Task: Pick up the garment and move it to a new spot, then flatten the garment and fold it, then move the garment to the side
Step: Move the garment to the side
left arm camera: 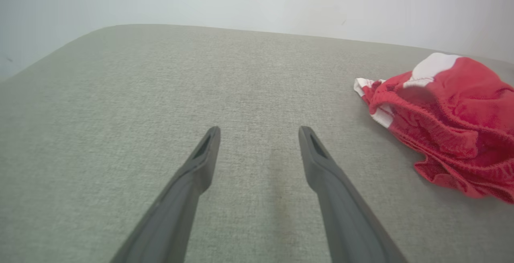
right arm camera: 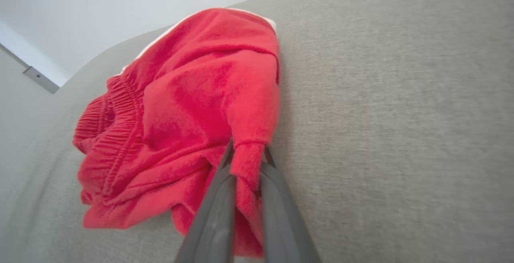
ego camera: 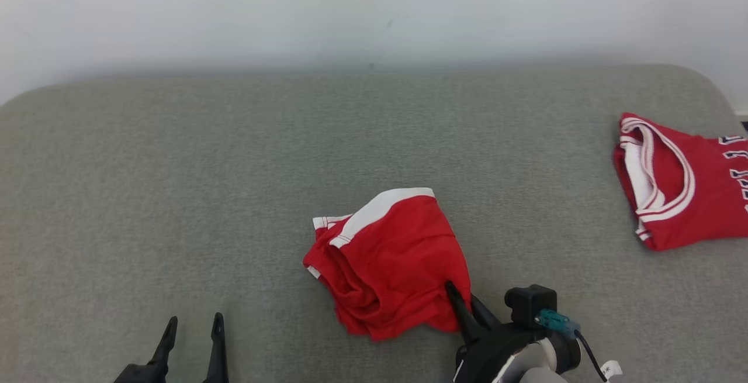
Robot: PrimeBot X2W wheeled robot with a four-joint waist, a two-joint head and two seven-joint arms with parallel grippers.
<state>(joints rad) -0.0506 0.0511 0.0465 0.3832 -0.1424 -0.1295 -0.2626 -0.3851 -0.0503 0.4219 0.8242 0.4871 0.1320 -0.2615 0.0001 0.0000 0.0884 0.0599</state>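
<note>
Two right fingers (right arm camera: pixel 217 206) pinch the red garment (ego camera: pixel 397 254) by its corner, lower centre; it looks limp, light; left fingers (left arm camera: pixel 200 162) spread.

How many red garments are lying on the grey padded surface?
2. The crumpled red shorts with white trim lie at the centre, pinched by the right gripper; the red jersey with white trim lies at the right edge, partly cut off.

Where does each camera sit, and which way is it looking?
Head view: on the robot's head, looking down at cushion, red shorts and jersey; left gripper and right gripper show below.
Left wrist view: on the left wrist, looking along its open fingers across the cushion.
Right wrist view: on the right wrist, looking along fingers shut on the shorts.
All three share the shorts.
</note>
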